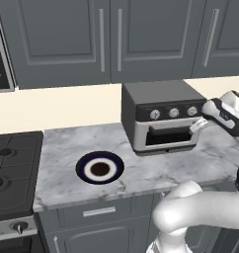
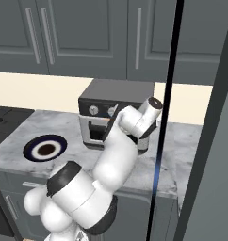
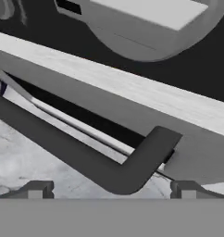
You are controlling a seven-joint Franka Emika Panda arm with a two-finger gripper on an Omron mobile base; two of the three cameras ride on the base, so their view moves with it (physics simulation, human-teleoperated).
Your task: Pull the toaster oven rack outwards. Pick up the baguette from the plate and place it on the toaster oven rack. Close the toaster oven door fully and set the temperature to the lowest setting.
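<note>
Bench (image 1: 67,143): grey-white marble, dark cabinets above and below, black stove (image 1: 13,163) at its left end.

Oven (image 1: 158,116): stands at the back of the bench, right of centre in the left base view. Three silver knobs in a row on its black strip. Door (image 1: 172,129) is up or nearly so; a dark slot shows across the front below the strip. Handle (image 3: 86,157) seen close in the hand view, a dark bar with a bent end running slantwise in front of the silver frame.

Plate (image 1: 99,169): lies flat on the bench, left of and in front of the oven, well apart from it. It holds nothing.

Gripper (image 1: 199,126): at the oven's front right, by the right-hand knob. Jaws parted, both tips wide apart at the bottom of the hand view, just short of the handle, gripping nothing.

Baguette and rack: cannot tell where.
</note>
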